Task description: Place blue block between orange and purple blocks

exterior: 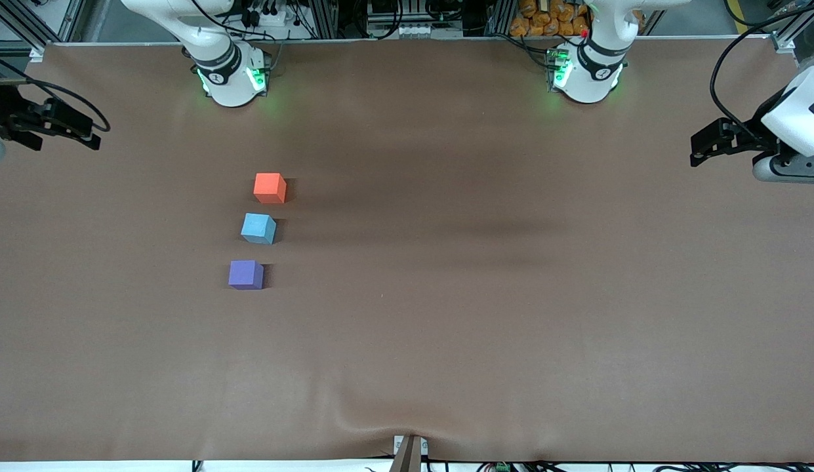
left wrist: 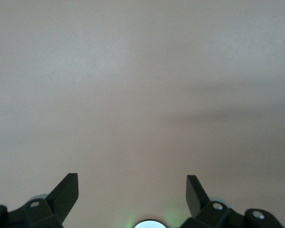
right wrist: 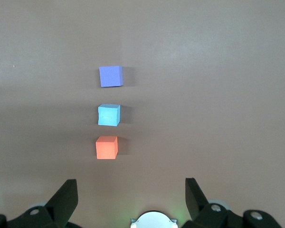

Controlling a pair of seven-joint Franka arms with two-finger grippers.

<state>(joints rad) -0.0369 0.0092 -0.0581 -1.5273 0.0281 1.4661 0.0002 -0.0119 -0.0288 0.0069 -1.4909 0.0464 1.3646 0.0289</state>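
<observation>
Sitting in a short row on a brown tabletop (exterior: 485, 328) are three small matte cubes, all toward the right arm's end of the table. The orange block (exterior: 270, 187) is the farthest from the front camera and closest to the right arm's base. The blue block (exterior: 258, 228) comes next, a little nearer to the camera, and the purple block (exterior: 246, 274) is the nearest of the three. The blue block lies between the other two, with a small gap of bare cloth on each side — none of the cubes touch. The row slants slightly, each cube nearer the camera sitting a bit more toward the right arm's end of the table. The blue block is turned a little out of square with its neighbours.

Neither arm holds anything. The right gripper (exterior: 65, 128) hangs high above the tabletop at the right arm's end, well apart from the blocks, its fingers (right wrist: 66, 197) spread wide and empty. Its wrist camera looks along the row, with the orange block (right wrist: 106, 147), the blue block (right wrist: 109, 115) and the purple block (right wrist: 110, 76) in line.

The left gripper (exterior: 712, 143) hangs high above the tabletop at the left arm's end — its fingers (left wrist: 65, 192) are also spread wide and empty, with only bare brown cloth under its wrist camera.
</observation>
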